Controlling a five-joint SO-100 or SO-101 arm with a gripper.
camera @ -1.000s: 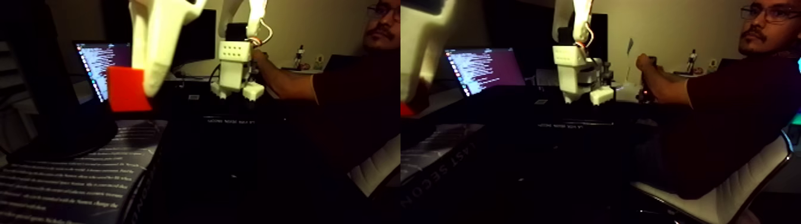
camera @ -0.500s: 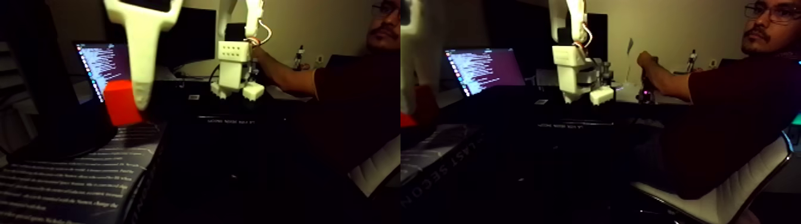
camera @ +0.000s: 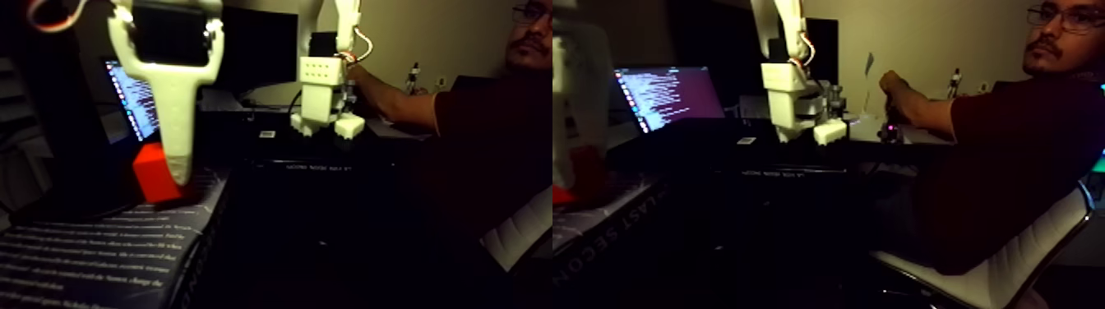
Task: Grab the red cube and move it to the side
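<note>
Nearest, a printed sheet (camera: 90,246) is spread over the counter. Just beyond, the cube (camera: 154,173) is clamped by the tool (camera: 175,177) low at the sheet's far edge, presumably for setting down; contact cannot be told. Farther back, a laptop (camera: 136,94) is lit and a second arm (camera: 325,90) is handled by a person (camera: 485,123).

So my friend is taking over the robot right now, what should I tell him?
Tool: shut on the red cube, as far as the dark fixed view shows.
Red cube: low, at or just above the printed mat, left side of the view, in front of the laptop.
Done: cube grabbed and carried.
Left: make sure it rests on the mat, open the tool, lift away.
A person's hand is on the second arm behind.
</note>
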